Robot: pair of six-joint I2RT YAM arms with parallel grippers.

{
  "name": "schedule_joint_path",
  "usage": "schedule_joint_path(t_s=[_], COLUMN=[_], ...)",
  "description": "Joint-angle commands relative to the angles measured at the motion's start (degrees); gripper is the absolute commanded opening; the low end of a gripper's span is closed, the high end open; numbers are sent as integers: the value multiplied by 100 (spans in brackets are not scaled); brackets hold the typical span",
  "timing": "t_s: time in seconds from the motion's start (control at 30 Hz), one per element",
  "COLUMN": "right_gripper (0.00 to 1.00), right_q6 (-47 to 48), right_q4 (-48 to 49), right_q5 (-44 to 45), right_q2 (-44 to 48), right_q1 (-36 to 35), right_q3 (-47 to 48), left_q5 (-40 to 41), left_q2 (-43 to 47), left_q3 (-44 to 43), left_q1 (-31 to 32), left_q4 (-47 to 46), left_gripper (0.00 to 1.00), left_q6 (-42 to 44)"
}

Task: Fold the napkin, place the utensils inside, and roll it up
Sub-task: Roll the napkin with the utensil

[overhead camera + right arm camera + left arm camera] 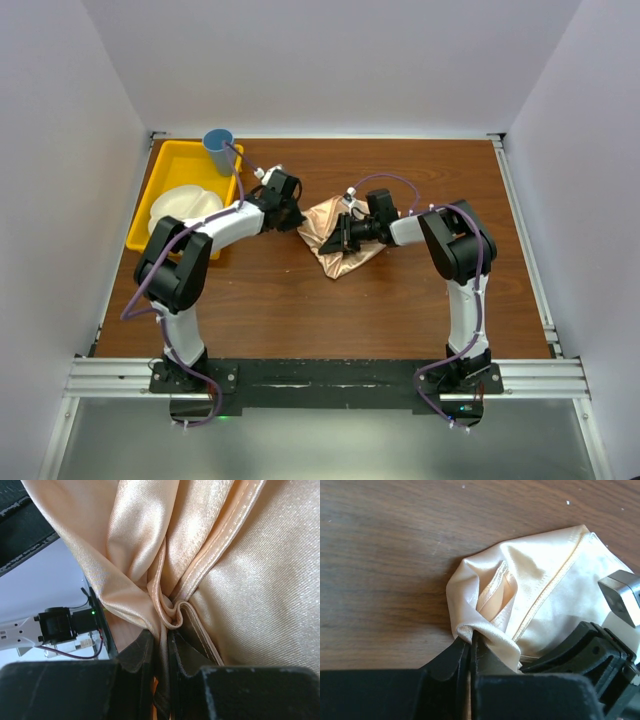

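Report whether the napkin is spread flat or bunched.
Bunched: the napkin lies crumpled in folds, one edge pinched by the left gripper, a gathered pleat pinched by the right gripper.

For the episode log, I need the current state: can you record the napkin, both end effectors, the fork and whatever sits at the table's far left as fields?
napkin: bunched up, mid-table, not yet folded flat
left end effector: shut on a napkin fold
right end effector: shut on a napkin fold
fork: not visible in any view
yellow tray: far left of table
white plate: in the tray
blue cup: at the tray's far corner
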State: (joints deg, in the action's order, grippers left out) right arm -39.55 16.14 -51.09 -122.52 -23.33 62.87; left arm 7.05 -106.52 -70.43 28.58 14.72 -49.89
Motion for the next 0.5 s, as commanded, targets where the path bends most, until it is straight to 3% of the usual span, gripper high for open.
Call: schedule_joint_path(t_s=[0.0, 0.27, 0.47], right_gripper=[0, 0, 0], right_q6=[554, 659, 703], right_q4=[-718, -841, -928], right_q5=[732, 741, 776], right_q2=[-325, -352, -316], right_q1=[66, 74, 66], right_q3=[-29, 41, 67], left_q5=[-195, -678, -1099], left_q2=[254, 167, -26], left_q3=[47, 126, 302], left_q1=[16, 16, 16], left_q4=[-855, -1278, -1937], left_gripper=[16, 27, 24], left_q6=[76, -152, -425])
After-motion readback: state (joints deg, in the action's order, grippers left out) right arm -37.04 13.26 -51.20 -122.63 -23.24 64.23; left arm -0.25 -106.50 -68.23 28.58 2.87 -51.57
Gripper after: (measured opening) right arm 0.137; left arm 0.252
